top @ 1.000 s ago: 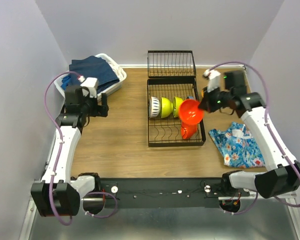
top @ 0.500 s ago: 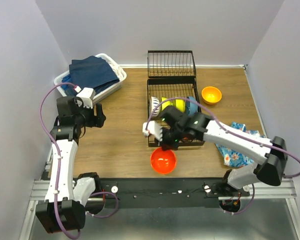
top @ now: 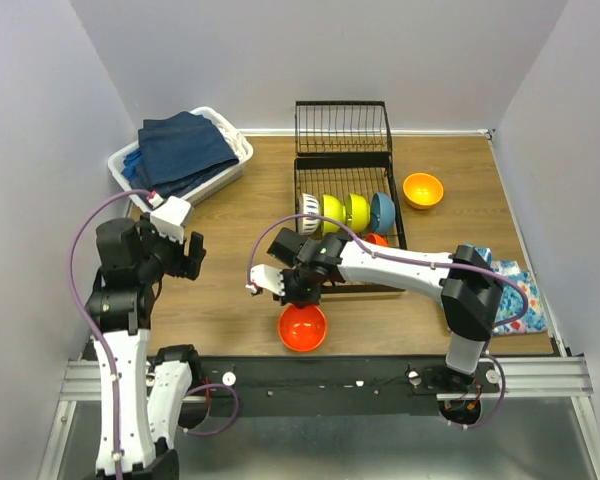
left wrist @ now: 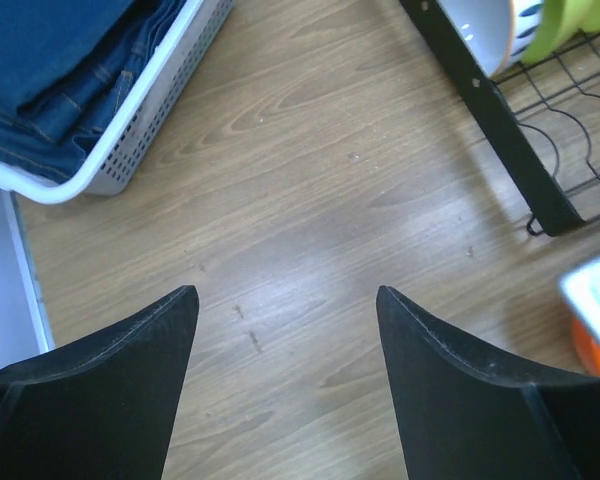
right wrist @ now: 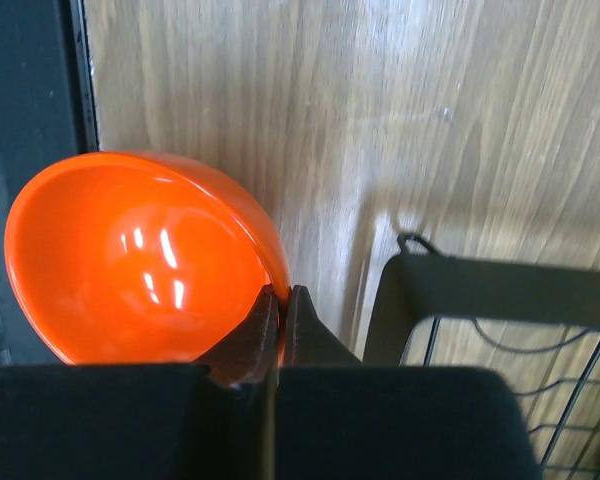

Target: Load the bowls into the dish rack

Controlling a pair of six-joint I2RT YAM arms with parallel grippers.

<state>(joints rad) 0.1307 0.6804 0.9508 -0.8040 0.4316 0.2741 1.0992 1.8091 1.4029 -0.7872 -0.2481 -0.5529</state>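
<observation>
My right gripper (right wrist: 280, 295) is shut on the rim of a red-orange bowl (right wrist: 130, 260), which hangs low over the table's near edge, in front of the dish rack's (top: 345, 200) front left corner; from above the bowl (top: 303, 327) faces up below that gripper (top: 302, 298). In the rack stand a white ribbed bowl (top: 309, 208), two lime-yellow bowls (top: 331, 212), a blue bowl (top: 382, 210) and a red-orange one (top: 377, 240). An orange-yellow bowl (top: 423, 189) sits on the table right of the rack. My left gripper (left wrist: 285, 330) is open over bare wood at the left.
A white basket (top: 238, 165) of navy towels stands at the back left. A floral blue cloth (top: 510, 295) lies at the right, partly behind my right arm. The black rail (top: 330, 375) runs along the near edge, just below the held bowl.
My right arm has carried the red-orange bowl from above the rack's right side down and left to the near edge. The left arm has drawn back toward the near edge, its fingers slightly narrower.
</observation>
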